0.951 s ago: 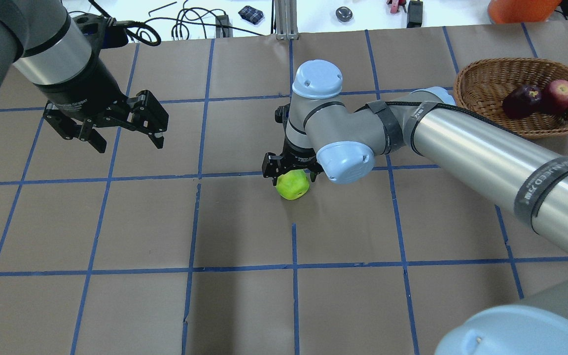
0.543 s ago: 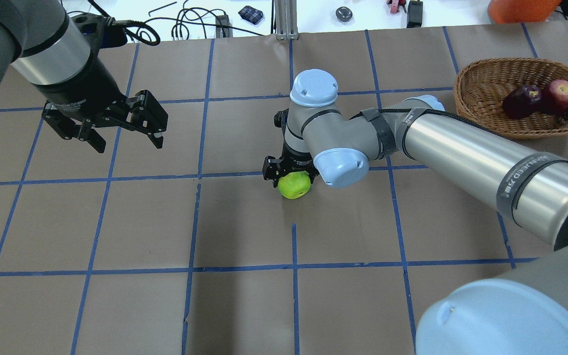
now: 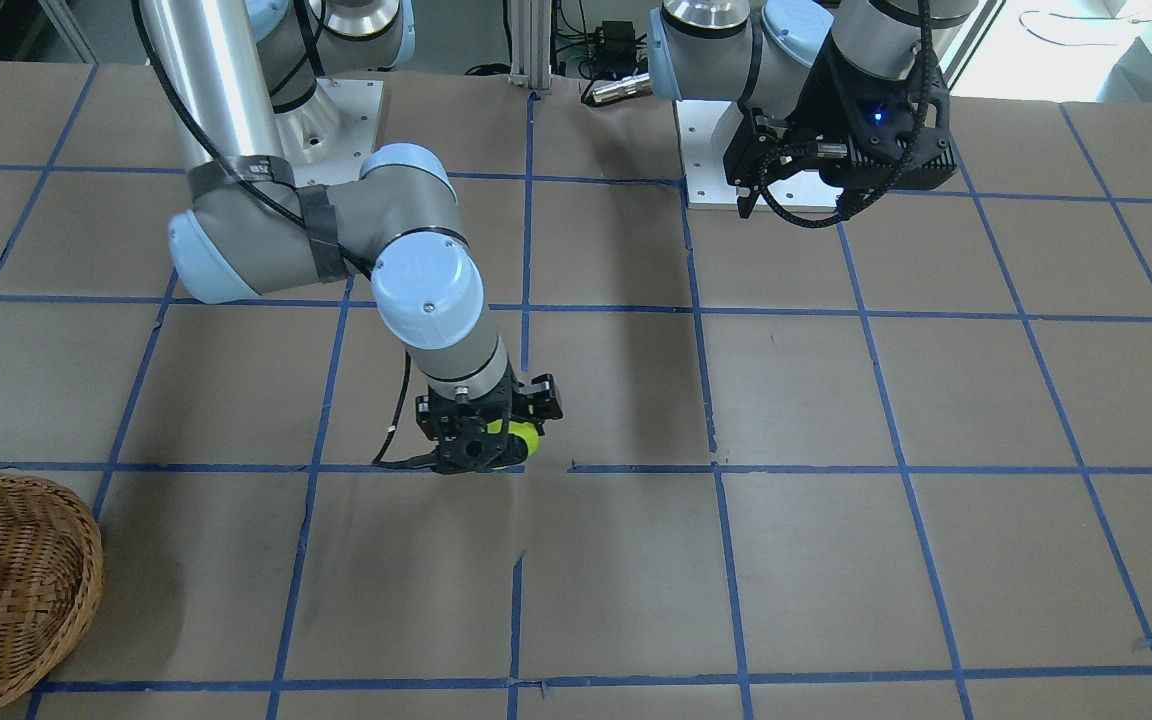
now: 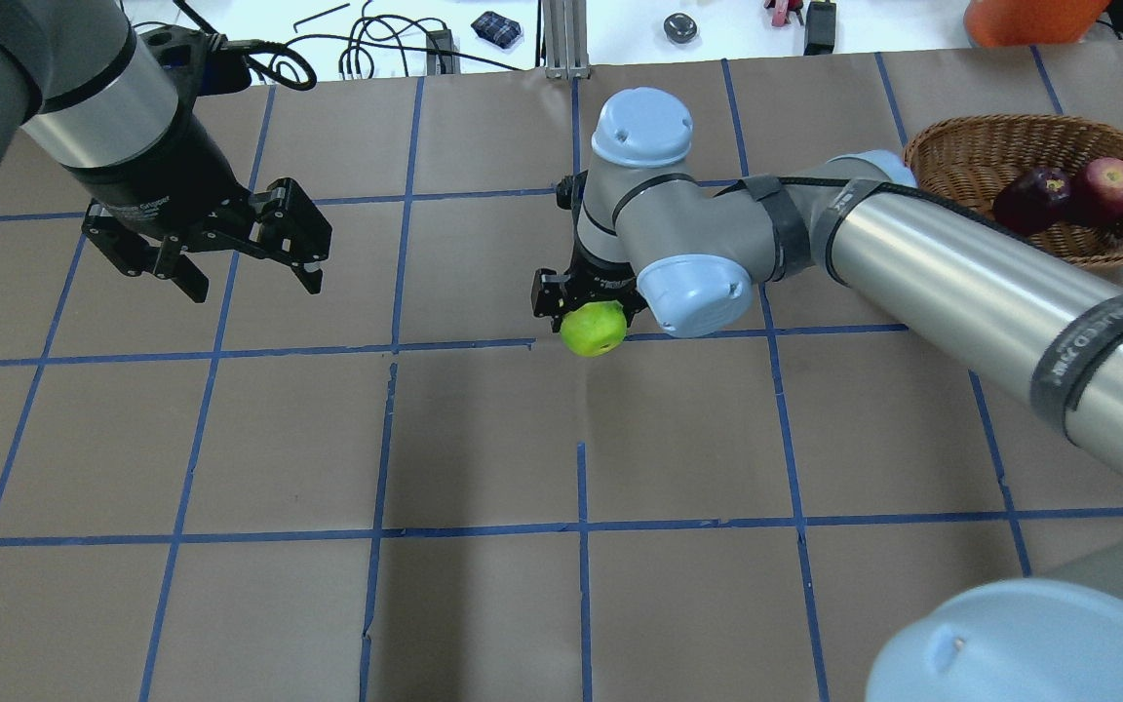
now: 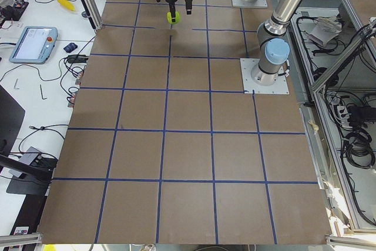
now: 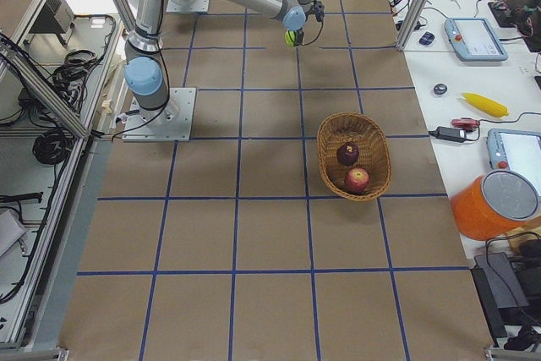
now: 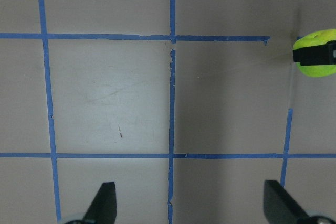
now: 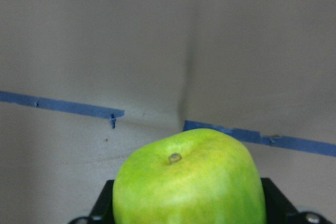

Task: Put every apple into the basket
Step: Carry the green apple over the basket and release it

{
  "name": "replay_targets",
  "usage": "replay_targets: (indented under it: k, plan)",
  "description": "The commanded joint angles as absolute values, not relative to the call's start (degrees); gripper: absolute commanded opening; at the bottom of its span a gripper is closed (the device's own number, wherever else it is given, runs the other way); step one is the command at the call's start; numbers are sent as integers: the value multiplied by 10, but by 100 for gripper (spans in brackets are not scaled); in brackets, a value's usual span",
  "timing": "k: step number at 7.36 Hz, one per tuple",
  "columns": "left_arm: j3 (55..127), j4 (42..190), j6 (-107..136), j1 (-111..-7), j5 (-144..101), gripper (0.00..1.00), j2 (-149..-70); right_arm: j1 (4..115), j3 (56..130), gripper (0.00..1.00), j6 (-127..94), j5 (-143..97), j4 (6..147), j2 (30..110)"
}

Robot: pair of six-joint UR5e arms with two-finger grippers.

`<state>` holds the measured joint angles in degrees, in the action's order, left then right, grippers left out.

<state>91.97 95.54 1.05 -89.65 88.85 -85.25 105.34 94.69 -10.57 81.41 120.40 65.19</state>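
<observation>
Two apples (image 4: 1031, 198) are sitting in your basket (image 4: 961, 156). Your right gripper (image 4: 591, 312) is clamping the green apple (image 4: 595, 330); your left gripper (image 4: 257, 288) is gaping empty.

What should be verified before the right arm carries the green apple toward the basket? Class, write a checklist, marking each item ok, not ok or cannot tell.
1. Grip: the right gripper is shut on the green apple: ok.
2. Lift: the green apple is off the table: cannot tell.
3. Room: the basket has bare weave beside the maroon apple and the red apple: ok.
4. Other arm: the left gripper is open, empty and far from the basket: ok.
</observation>
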Motion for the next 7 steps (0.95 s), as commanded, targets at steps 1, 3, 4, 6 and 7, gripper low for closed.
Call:
replay_targets:
  k: [1,3,4,6,7]
  plan:
    - [919,955,11,-896,889,100,-852,949,894,0,-85,840,1106,699]
    - [921,955,11,-896,889,100,-851,842,861,0,28,863,1084,701]
    - [921,955,11,-896,889,100,-851,791,855,0,97,865,1091,698]
    - [920,955,11,-896,889,100,-851,735,856,0,163,866,1126,671]
    - [920,955,11,-896,889,100,-851,710,856,0,198,867,1160,656]
